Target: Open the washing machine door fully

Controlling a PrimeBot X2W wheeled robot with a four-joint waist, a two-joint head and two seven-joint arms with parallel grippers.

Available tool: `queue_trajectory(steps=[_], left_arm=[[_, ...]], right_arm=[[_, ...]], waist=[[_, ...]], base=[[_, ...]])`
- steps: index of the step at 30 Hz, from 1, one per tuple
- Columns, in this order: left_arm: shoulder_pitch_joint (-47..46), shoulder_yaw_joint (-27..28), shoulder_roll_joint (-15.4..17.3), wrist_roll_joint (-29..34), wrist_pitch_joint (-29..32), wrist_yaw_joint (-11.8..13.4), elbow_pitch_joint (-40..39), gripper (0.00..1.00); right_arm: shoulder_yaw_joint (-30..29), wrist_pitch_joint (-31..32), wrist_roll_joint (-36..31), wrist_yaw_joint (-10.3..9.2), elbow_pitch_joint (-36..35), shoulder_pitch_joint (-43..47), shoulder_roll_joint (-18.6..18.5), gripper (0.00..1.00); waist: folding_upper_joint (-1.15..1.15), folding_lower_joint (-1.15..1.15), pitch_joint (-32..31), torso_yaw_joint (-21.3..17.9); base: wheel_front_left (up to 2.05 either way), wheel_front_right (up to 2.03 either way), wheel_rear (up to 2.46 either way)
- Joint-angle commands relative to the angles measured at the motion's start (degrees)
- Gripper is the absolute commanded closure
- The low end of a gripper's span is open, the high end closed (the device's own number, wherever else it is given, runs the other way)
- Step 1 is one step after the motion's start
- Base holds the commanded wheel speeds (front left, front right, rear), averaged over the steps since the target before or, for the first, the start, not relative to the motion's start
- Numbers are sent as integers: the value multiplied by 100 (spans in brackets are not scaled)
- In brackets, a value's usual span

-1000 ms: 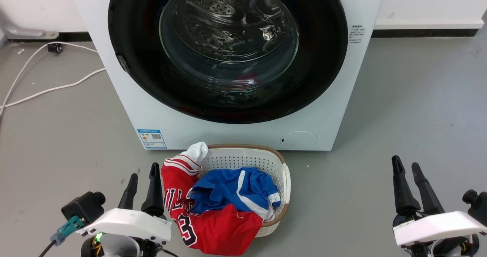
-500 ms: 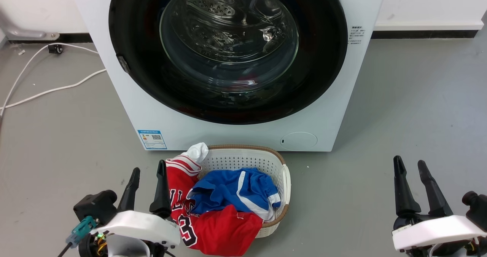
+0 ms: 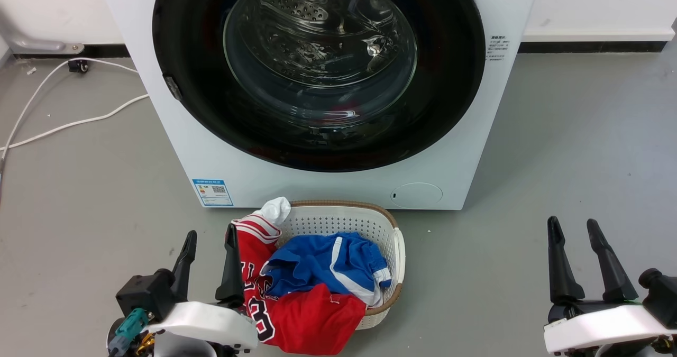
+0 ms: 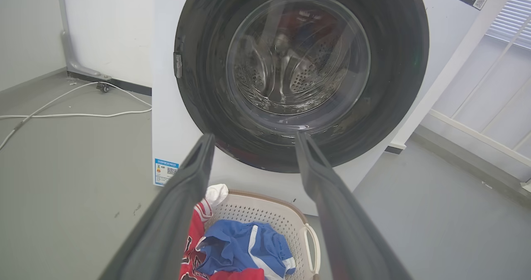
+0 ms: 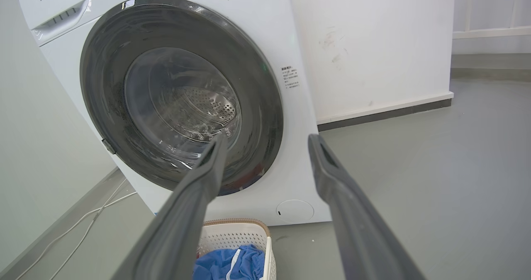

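Note:
The washing machine (image 3: 317, 188) is a big white front loader standing on the floor straight ahead. Its glossy black round door (image 3: 185, 55) with the clear glass bowl lies shut, flush against the front. A small grey latch tab (image 3: 172, 88) sits on the door's left edge. My left gripper (image 3: 210, 230) is open at the lower left, well short of the machine and beside the basket. My right gripper (image 3: 572, 221) is open at the lower right over bare floor. The left wrist view has the door (image 4: 199, 64) beyond my open left gripper (image 4: 254, 135). The right wrist view has the door (image 5: 103, 85) beyond my open right gripper (image 5: 269, 135).
A white perforated laundry basket (image 3: 344, 204) holding red, blue and white clothes stands on the floor right before the machine. A white cable (image 3: 69, 124) runs across the grey floor at the left. A wall with a dark skirting (image 3: 587, 46) lies behind.
Both grippers have stayed open. My left gripper has shifted a little to the right, towards the basket. The door has stayed shut.

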Motion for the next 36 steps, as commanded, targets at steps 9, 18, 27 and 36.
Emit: queue_trajectory(steps=[9,18,27,36], left_arm=[[84,47,-74,561,-153,-45,-21,0],[169,83,-156,1038,-269,-83,9,0],[247,195,-269,1382,-371,-162,51,0],[318,310,-359,1711,-467,-222,112,0]], right_arm=[[-4,-159,-452,0,-163,96,1,0],[6,-266,-783,0,-186,188,3,0],[-36,-364,-1056,-1,-229,254,5,0],[-71,-466,-1192,-1,-234,324,7,0]], waist=[[0,0,-12,0],[0,0,-12,12],[0,0,-15,1],[0,0,-13,10]], base=[[0,0,0],[0,0,0],[0,0,0],[0,0,0]])
